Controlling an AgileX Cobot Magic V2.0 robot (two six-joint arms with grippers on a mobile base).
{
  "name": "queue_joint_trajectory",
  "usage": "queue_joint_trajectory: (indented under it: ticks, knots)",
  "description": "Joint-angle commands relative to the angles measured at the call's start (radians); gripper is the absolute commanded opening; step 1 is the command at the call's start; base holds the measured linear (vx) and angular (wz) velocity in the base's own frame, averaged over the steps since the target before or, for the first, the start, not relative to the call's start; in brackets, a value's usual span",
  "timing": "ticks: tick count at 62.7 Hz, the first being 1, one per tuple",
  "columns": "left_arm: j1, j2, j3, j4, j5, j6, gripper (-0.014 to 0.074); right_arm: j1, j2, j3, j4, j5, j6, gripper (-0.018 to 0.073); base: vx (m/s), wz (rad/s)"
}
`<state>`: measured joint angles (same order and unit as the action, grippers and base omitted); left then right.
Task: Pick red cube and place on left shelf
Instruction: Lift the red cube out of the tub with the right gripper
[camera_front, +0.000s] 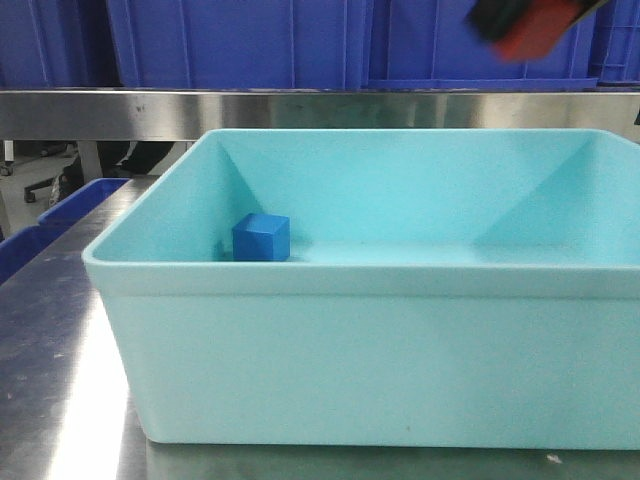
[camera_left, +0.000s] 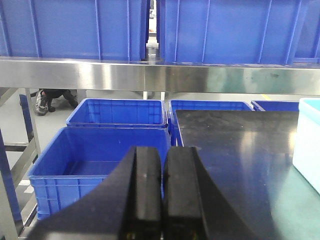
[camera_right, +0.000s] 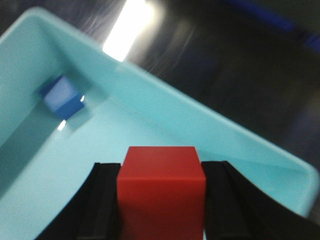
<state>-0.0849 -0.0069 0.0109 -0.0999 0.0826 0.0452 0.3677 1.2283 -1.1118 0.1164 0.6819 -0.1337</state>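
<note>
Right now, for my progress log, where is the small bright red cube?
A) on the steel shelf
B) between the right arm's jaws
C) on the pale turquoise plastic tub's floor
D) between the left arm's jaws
B: the right wrist view shows the small bright red cube pinched between the right arm's jaws, above the pale turquoise plastic tub.

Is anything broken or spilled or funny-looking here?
Nothing stands out. The red cube sits straight in the right gripper above the turquoise tub, the blue cube rests flat inside it, and nothing is spilled or cracked.
</note>
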Motion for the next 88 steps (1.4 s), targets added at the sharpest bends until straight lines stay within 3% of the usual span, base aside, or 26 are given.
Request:
queue_joint_trajectory:
  ticks: [1, 14, 38, 88]
  knots:
    - [-0.006, -0.012, 0.024, -0.001, -0.089, -0.005, 0.0101, -0.068, -0.154, 0.062, 0.006, -0.098, 0.005, 0.0139, 0.0, 0.0]
    - [-0.006, -0.012, 0.024, -0.001, -0.089, -0.005, 0.0101, -0.176, -0.427, 0.28, 0.006, -0.159, 0.005, 0.0139, 0.0, 0.0]
    - [-0.006, -0.012, 0.024, -0.001, -0.089, -0.005, 0.0102, -0.184, -0.842, 0.589, 0.006, -0.261, 0.005, 0.0139, 0.0, 0.0]
    - [-0.006, -0.012, 0.024, -0.001, -0.089, -0.005, 0.0101, -0.184, -0.901, 0.611, 0.006, -0.243, 0.005, 0.0139, 0.0, 0.03]
